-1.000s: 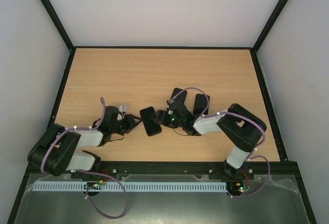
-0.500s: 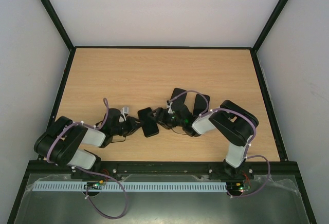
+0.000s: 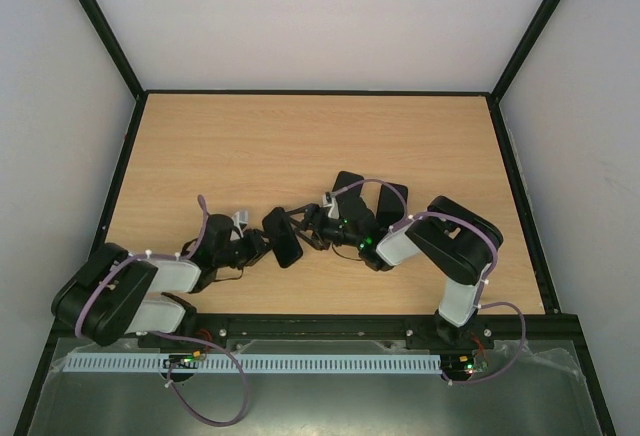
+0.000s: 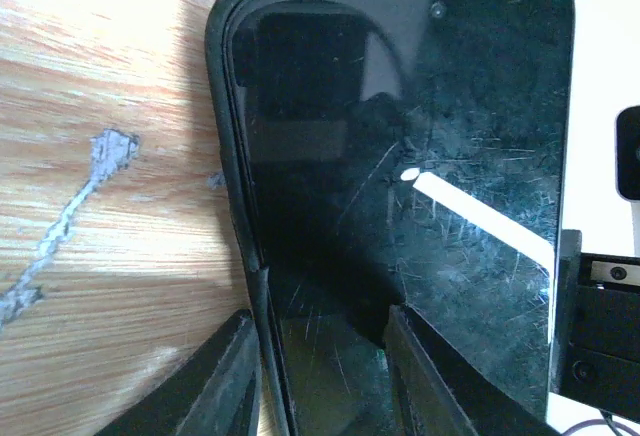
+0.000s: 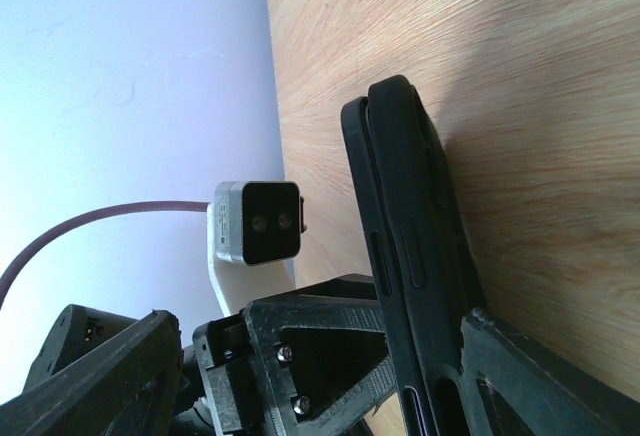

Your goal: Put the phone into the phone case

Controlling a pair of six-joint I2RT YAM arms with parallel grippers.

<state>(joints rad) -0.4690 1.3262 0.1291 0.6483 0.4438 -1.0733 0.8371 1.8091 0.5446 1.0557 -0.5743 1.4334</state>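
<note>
The black phone (image 3: 283,237) sits in its black case and stands tilted on one long edge at the table's middle front, between my two grippers. In the left wrist view the scratched screen (image 4: 420,156) fills the frame, with the case rim (image 4: 228,156) along its left side. My left gripper (image 3: 262,246) is part open round the phone's near end, with one finger outside the rim and one on the screen (image 4: 320,314). My right gripper (image 3: 298,228) is open. Its jaws (image 5: 320,321) stand wide round the phone's edge (image 5: 410,226), and one finger touches the case's back.
Two more black phone-sized objects (image 3: 348,184) (image 3: 392,201) lie on the wooden table (image 3: 300,136) just behind the right arm. The left wrist camera (image 5: 258,221) sits close to the right gripper. Black frame rails border the table.
The phone has shifted a little to the left and turned more onto its edge. The right gripper moved up and turned, and its jaws still stand apart.
</note>
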